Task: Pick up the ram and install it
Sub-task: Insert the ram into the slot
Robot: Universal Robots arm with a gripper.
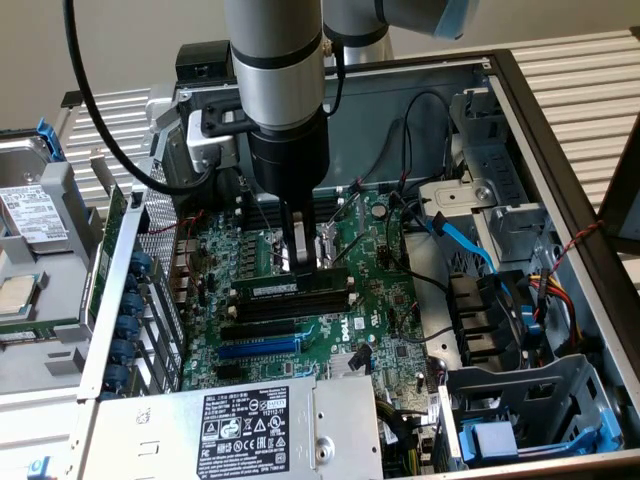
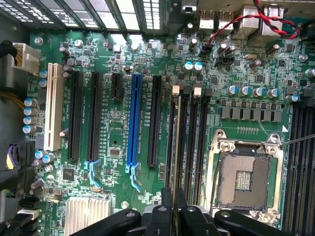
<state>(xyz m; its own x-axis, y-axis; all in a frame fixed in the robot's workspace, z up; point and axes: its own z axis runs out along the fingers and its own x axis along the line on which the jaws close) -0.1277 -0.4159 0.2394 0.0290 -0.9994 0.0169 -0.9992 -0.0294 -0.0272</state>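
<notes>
The ram (image 1: 285, 289) is a thin dark strip with a pale label, standing on edge along the black memory slots (image 1: 305, 305) in the middle of the motherboard. My gripper (image 1: 303, 262) comes straight down from above and is shut on the ram's upper edge near its middle. In the wrist view the ram (image 2: 176, 147) shows edge-on as a thin line running away from my gripper (image 2: 173, 209), lined up over one of the memory slots (image 2: 189, 137). How deep it sits in the slot I cannot tell.
The open computer case holds a blue slot (image 2: 134, 118) and black expansion slots beside the memory slots, and an empty CPU socket (image 2: 243, 177). A power supply (image 1: 230, 430) lies at the front, and cables (image 1: 470, 250) and drive cages on the exterior view's right. A hard drive (image 1: 30, 210) lies outside at the left.
</notes>
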